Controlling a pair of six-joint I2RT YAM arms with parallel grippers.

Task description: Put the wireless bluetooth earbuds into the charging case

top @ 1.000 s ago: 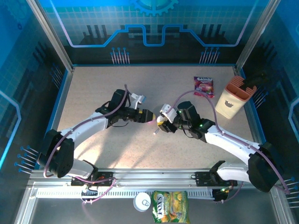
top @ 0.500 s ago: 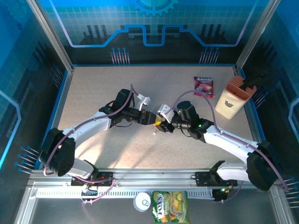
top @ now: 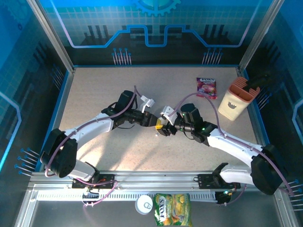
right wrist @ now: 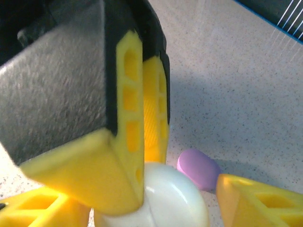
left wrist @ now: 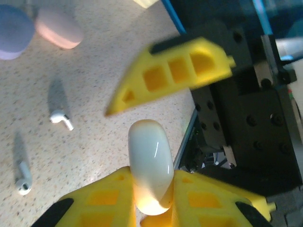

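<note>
On the tabletop (top: 94,94) near the hands, two white earbuds (left wrist: 61,118) lie loose and apart, neither one seated, so insertion is judged not yet begun. The white charging case (left wrist: 150,161), lid apparently closed, is clamped between the fingers of the left hand (left wrist: 151,182), and the right hand (right wrist: 151,203) has its fingers spread to either side of it; contact cannot be confirmed. A lilac case (left wrist: 12,30) and a pink case (left wrist: 59,30) lie further off and obstruct nothing, but the left fingers crowd the right hand's access to the lid.
</note>
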